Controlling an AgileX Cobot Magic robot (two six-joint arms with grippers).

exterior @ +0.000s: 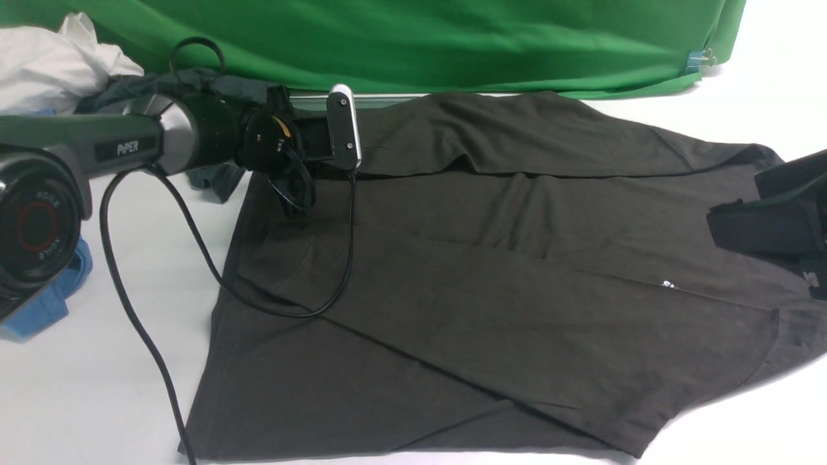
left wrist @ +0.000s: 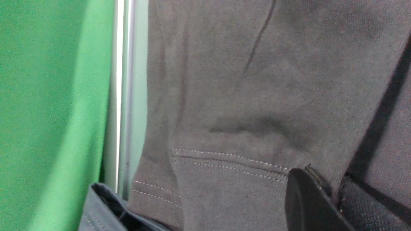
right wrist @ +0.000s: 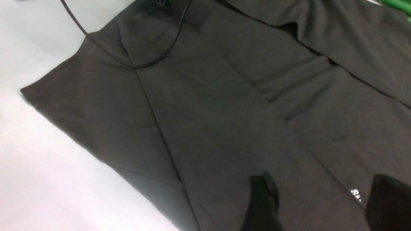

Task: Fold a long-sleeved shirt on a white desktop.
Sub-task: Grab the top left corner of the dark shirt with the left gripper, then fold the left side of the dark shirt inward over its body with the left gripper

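The long-sleeved shirt lies spread on the white desktop, with a sleeve folded diagonally across its body. A bit of white chest print shows near the right side. My left gripper is at the shirt's far left corner, shut on a fold of the dark knit beside a stitched hem. My right gripper hovers open over the shirt next to the print, with nothing between its fingers. In the front view it sits at the right edge.
A black cable from the left arm loops over the shirt's left part. A smaller dark grey-green garment and a white cloth heap lie at the back left. A blue garment is under the left arm. The green backdrop closes the far edge.
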